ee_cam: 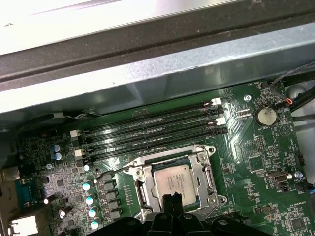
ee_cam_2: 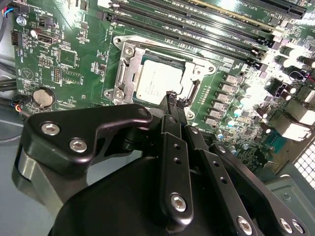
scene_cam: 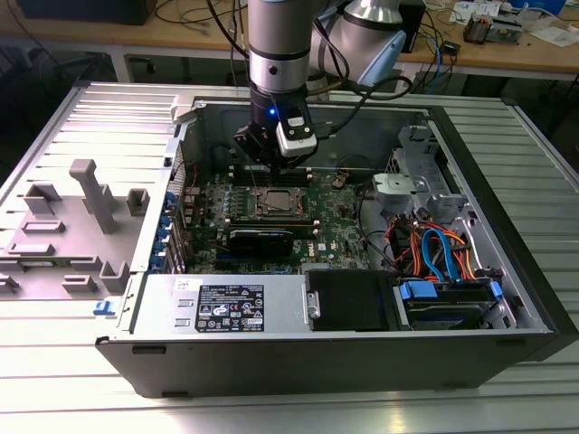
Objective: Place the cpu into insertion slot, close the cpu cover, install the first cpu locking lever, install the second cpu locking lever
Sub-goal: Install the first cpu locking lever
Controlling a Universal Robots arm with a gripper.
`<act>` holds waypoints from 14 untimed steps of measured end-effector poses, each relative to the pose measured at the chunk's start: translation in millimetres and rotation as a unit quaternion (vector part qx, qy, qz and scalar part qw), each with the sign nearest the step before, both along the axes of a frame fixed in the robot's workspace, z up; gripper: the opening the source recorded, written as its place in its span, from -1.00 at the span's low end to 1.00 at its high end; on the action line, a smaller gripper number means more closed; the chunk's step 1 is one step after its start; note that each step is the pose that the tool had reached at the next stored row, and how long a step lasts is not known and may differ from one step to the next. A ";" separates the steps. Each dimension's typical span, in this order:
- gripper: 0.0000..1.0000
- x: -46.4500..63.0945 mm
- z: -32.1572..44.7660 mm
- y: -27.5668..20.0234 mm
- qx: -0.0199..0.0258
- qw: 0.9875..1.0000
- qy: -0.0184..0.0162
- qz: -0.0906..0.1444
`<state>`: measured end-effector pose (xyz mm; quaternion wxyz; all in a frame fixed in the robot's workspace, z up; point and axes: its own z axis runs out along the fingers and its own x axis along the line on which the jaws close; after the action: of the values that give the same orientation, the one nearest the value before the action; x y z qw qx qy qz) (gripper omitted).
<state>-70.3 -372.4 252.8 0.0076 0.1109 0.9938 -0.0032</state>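
A: Where is the cpu [ee_cam_2: 157, 81]?

B: Flat in the insertion slot [ee_cam_2: 193, 87], just beyond your fingers [ee_cam_2: 172, 110]. The cpu cover [ee_cam_2: 125, 73] frames it and looks lowered.

A: And the fingers?

B: Pinched together, or very nearly, holding nothing, tips at the cover's near edge.

A: Advice?

B: I can't tell whether either lever is latched. Bear on metal only, never the chip. Go slowly.

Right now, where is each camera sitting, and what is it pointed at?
Exterior view: off the arm, looking down into the computer case; arm and gripper show.
First wrist view: near the wrist, facing cpu and memory slots; gripper shows.
Second wrist view: near the wrist, facing cpu; gripper shows.
Both wrist views share the cpu.
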 end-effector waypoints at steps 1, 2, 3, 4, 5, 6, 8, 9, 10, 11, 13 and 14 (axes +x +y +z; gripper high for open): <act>-0.79 0.0 0.0 0.0 0.000 1.000 0.000 0.000; -0.79 0.0 0.0 0.0 0.000 1.000 0.000 0.000; -0.79 0.0 0.0 0.0 0.000 1.000 0.000 0.000; -0.79 0.0 0.0 0.0 0.000 1.000 0.000 0.000; -0.79 0.0 0.0 0.0 0.000 1.000 0.000 0.000; -0.79 -0.3 0.0 0.0 0.000 1.000 0.000 0.001; -0.79 -1.3 0.0 0.0 0.000 1.000 0.000 0.012; -0.79 -1.4 0.0 0.0 0.000 1.000 0.000 0.022; -0.79 -1.4 0.0 0.0 0.000 1.000 0.000 0.030; -0.79 -1.6 0.0 0.0 0.000 0.999 0.000 0.042; -0.79 -2.7 0.0 0.0 0.000 0.998 0.000 0.059; -0.79 -4.5 0.0 -0.1 0.000 0.998 0.000 0.060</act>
<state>-74.7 -372.5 252.9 0.0077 0.0507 0.9987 -0.0026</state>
